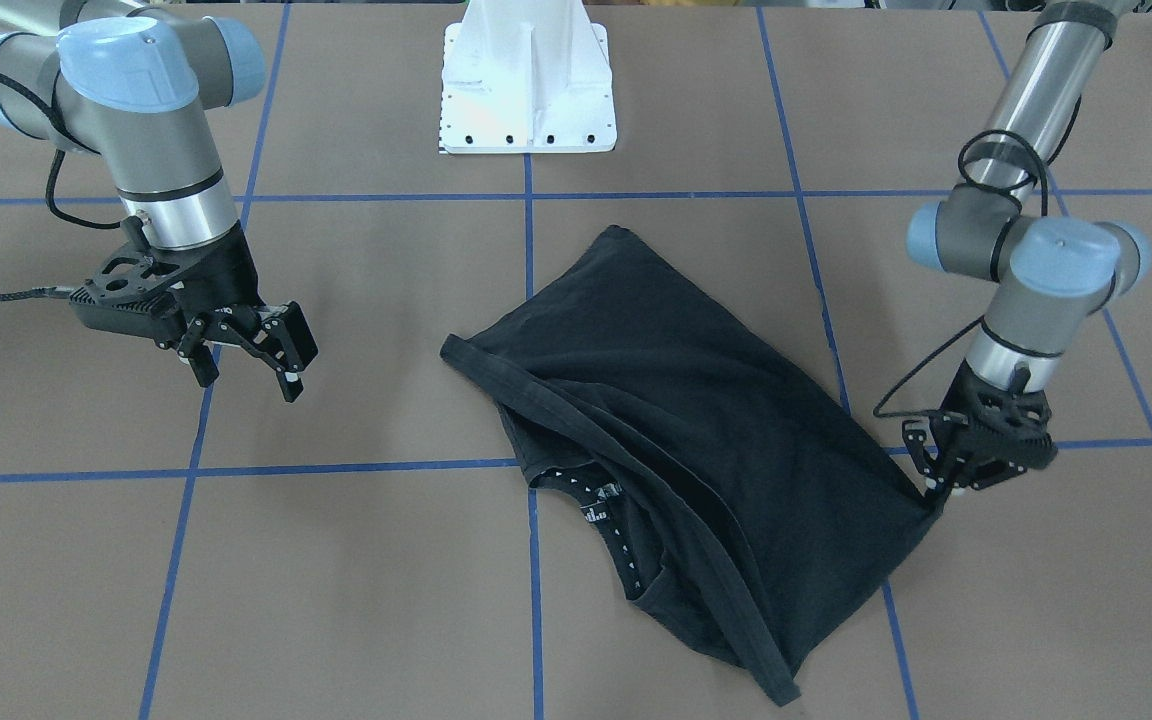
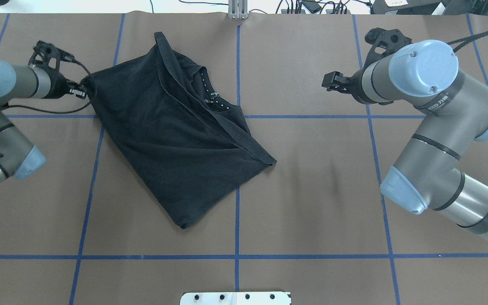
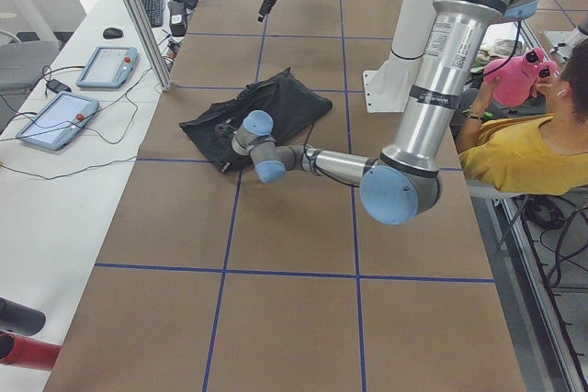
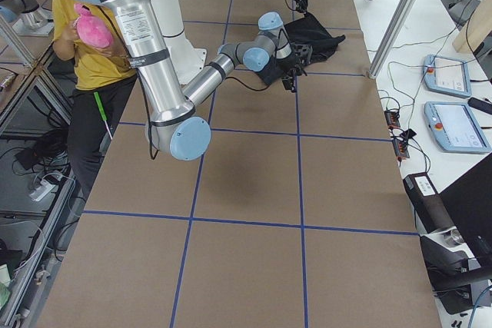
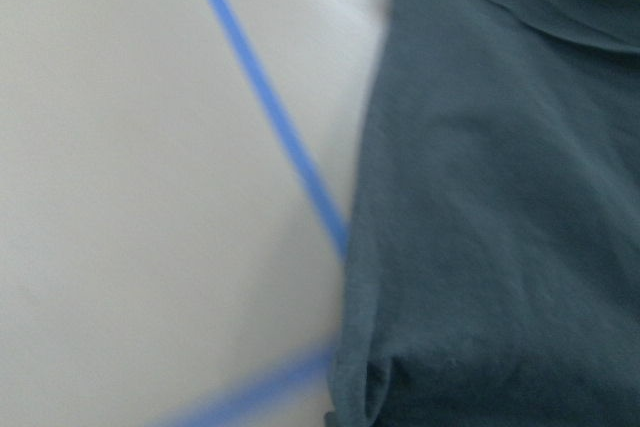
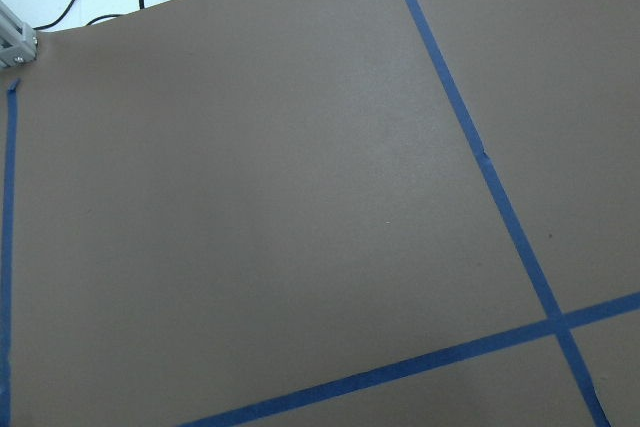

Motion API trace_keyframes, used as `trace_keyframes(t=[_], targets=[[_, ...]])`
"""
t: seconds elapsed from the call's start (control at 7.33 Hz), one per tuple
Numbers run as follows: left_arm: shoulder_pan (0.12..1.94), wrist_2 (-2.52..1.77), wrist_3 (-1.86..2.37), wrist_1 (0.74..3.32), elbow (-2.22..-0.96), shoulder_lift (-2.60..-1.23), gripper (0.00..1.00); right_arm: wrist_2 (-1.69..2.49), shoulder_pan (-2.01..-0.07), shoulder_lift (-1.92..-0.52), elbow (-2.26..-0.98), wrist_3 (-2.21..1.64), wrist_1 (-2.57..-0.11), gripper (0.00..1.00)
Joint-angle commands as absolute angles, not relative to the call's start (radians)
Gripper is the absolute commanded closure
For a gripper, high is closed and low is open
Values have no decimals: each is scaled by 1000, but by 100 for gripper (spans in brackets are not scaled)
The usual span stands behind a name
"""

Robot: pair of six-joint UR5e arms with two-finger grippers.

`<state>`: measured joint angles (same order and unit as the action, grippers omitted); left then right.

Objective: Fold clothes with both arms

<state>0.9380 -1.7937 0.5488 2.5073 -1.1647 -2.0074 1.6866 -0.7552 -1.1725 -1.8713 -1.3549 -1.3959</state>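
A: Where is the shirt [image 1: 696,400]?

B: On the brown table [image 1: 356,560], towards the robot's left. It lies slantwise across a crossing of the blue tape lines [image 1: 236,470], in front of the white pedestal [image 1: 528,80].

A: Flat?

B: Roughly folded over on itself, a dark oblong with hems running along its length. The collar opening shows at one long side, with a row of small white marks inside it.

A: What is the left arm [image 1: 1036,290] doing?

B: It reaches down to the shirt's outer corner, the one farthest from the right arm. Its jaws are together, clamped on that corner, and the cloth is drawn to a point there. In the overhead view the same corner meets the left arm [image 2: 15,80] at the shirt [image 2: 163,140] edge. The left wrist view is blurred: only dark cloth beside a tape line.

A: And the right arm [image 1: 166,180]?

B: Well apart from the shirt, on the other side of the table. Its jaws are apart, holding nothing, tilted down towards the table. Its wrist view shows bare table and a tape crossing.

A: Anyone nearby?

B: A person [image 3: 514,153] in a yellow top, behind the robot.
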Motion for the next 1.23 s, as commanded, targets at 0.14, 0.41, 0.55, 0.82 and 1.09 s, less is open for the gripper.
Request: trace_keyframes(t=[0.14, 0.41, 0.55, 0.82, 1.09], targets=[[995, -1783, 522, 2520, -798, -2302, 100, 1686, -746, -1170, -1871, -1358, -1394, 0], [1009, -1789, 499, 2581, -813, -2298, 1, 1683, -733, -1167, -1867, -1356, -1394, 0], [1018, -1824, 468, 2609, -871, -2264, 0, 1678, -724, -1134, -1855, -1358, -1396, 0], [1042, -1969, 468, 2609, -975, -2194, 0, 1677, -697, -984, -1743, -1397, -1396, 0], [1040, -1970, 480, 2609, -1060, -2126, 0, 1652, -661, -849, -1611, -1433, -1397, 0]])
